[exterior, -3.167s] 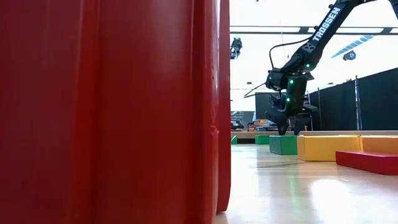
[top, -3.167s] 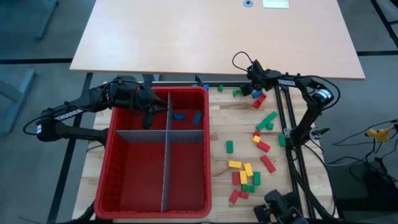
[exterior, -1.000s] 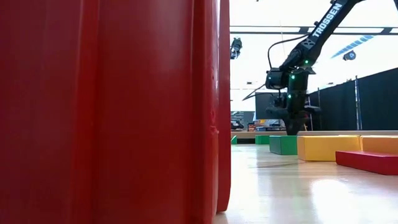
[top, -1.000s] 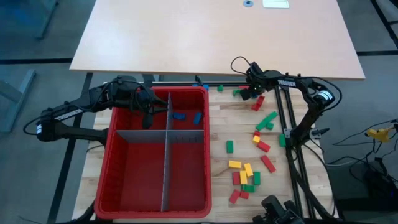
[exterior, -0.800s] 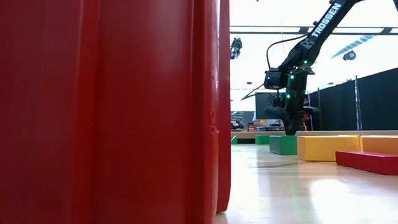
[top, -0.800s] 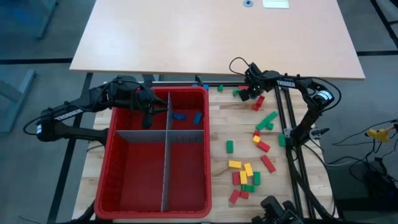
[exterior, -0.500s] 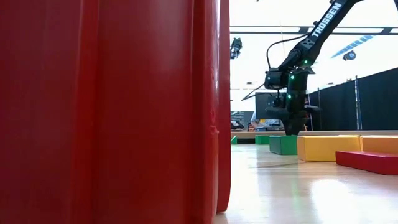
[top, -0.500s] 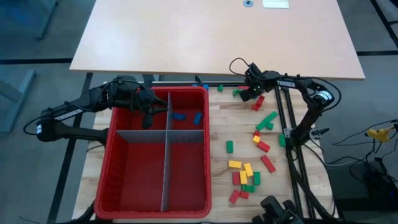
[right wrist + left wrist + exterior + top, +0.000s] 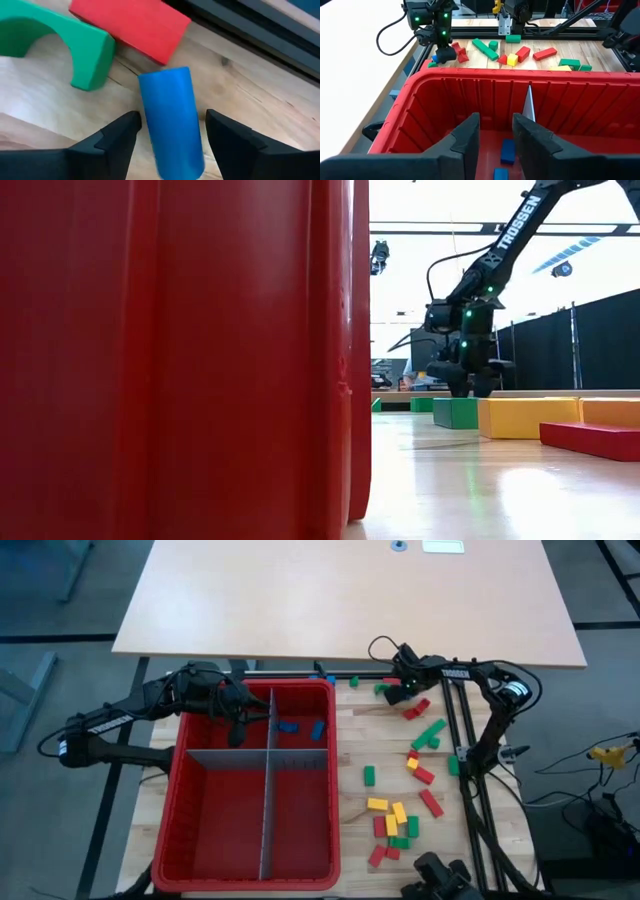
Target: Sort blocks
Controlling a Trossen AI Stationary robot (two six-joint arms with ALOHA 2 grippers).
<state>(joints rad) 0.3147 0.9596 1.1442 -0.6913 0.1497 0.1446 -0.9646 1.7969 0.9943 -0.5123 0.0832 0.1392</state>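
Observation:
Red, green, yellow and blue blocks [image 9: 400, 820] lie scattered on the wooden table to the right of the red bin [image 9: 180, 800]. Two blue blocks [image 9: 317, 728] lie in the bin's far right compartment. My right gripper [image 9: 397, 690] is low at the table's far edge, open. Its fingers stand on either side of a blue block [image 9: 172, 120] that lies flat on the wood, with a narrow gap showing on each side. A green arch block [image 9: 75, 50] and a red block [image 9: 130, 25] lie just beyond it. My left gripper [image 9: 496, 135] hangs open over the bin's far left compartment, holding nothing.
Grey dividers [image 9: 267, 810] split the bin into compartments. Black frame rails [image 9: 470, 770] run along the table's right side, close to the right arm. A light tabletop [image 9: 350, 600] stands beyond the far edge. In the low view the bin wall [image 9: 180, 360] fills the left half.
My right gripper has shifted a little toward the table's left edge and come down. In the low view its fingertips now stand apart where they showed as one narrow column before, so it has opened.

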